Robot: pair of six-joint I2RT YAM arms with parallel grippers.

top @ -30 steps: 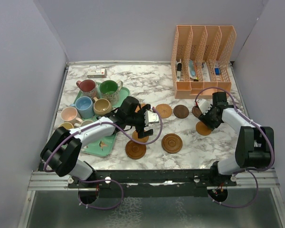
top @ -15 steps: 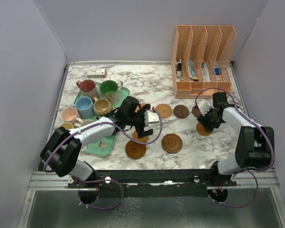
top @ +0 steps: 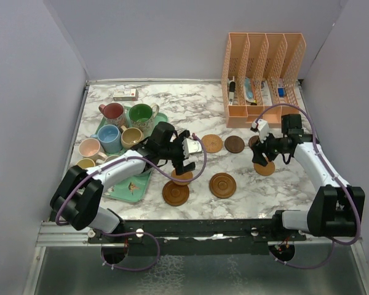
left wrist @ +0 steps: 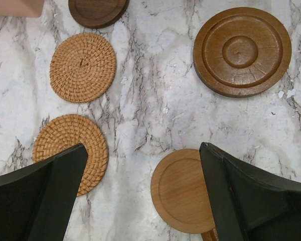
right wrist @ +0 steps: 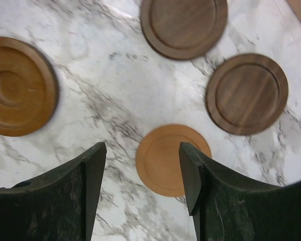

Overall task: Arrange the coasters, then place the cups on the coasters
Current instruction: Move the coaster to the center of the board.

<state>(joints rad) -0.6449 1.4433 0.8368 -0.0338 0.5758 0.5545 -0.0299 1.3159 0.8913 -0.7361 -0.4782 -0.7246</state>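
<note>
Several coasters lie on the marble. My left gripper (top: 186, 153) (left wrist: 143, 150) hangs open above two woven coasters (left wrist: 83, 67) (left wrist: 72, 150) and a plain tan coaster (left wrist: 183, 190), holding nothing. A ringed brown coaster (left wrist: 242, 51) lies beyond it. My right gripper (top: 259, 157) (right wrist: 142, 148) is open over another tan coaster (right wrist: 170, 159) (top: 264, 167), with two dark coasters (right wrist: 184, 25) (right wrist: 247, 93) behind it. The cups stand at the left: red (top: 114, 112), green (top: 141, 114), blue (top: 109, 136), tan (top: 133, 137), pink (top: 89, 148) and yellow (top: 86, 163).
A mint-green tray (top: 135, 187) under the cups sits at the left edge. An orange file organizer (top: 262, 67) stands at the back right, close behind the right arm. A small box (top: 125, 94) lies at the back left. Another brown coaster (top: 175, 193) lies near the front.
My right gripper has lifted off the tan coaster and swung its wrist back, jaws slightly wider. The left gripper shifted a little to the left.
</note>
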